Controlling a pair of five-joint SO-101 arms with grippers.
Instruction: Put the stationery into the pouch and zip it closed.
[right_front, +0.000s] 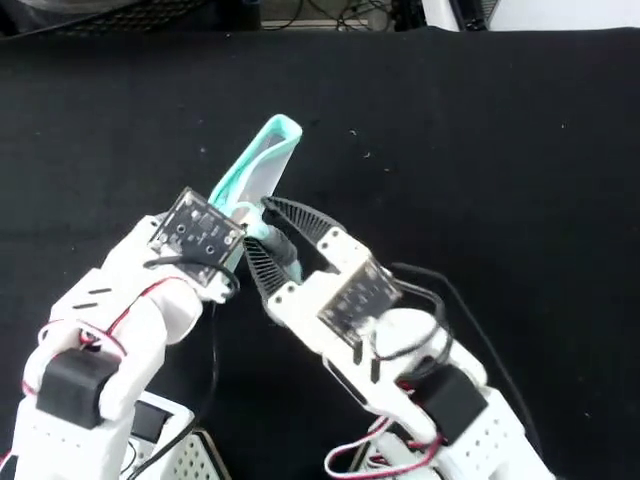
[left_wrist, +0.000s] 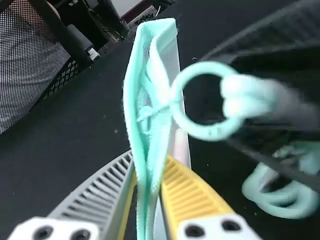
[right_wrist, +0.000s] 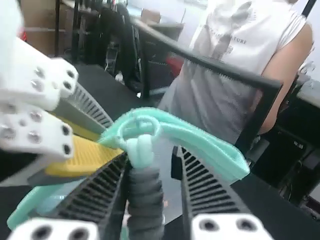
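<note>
A mint-green pouch (right_front: 268, 150) is held up off the black table, its narrow edge pointing away from the arms. My left gripper (right_front: 243, 213) is shut on the pouch's lower edge. In the left wrist view the grey and yellow fingers (left_wrist: 185, 195) pinch the pouch (left_wrist: 150, 75) between them. A mint ring with a grey zipper pull (left_wrist: 200, 134) hangs from the pouch's side. My right gripper (right_front: 262, 225) has its black ribbed fingers (right_wrist: 107, 195) around that zipper pull (right_wrist: 145, 195), right beside the left gripper. No loose stationery is visible.
The black cloth on the table (right_front: 480, 150) stretches wide to the right and back. Both arms' white bodies and cables crowd the front (right_front: 160, 420). A loose mint cord loop (left_wrist: 280, 195) hangs below the pull. A black rail (right_wrist: 225, 70) stands behind the table.
</note>
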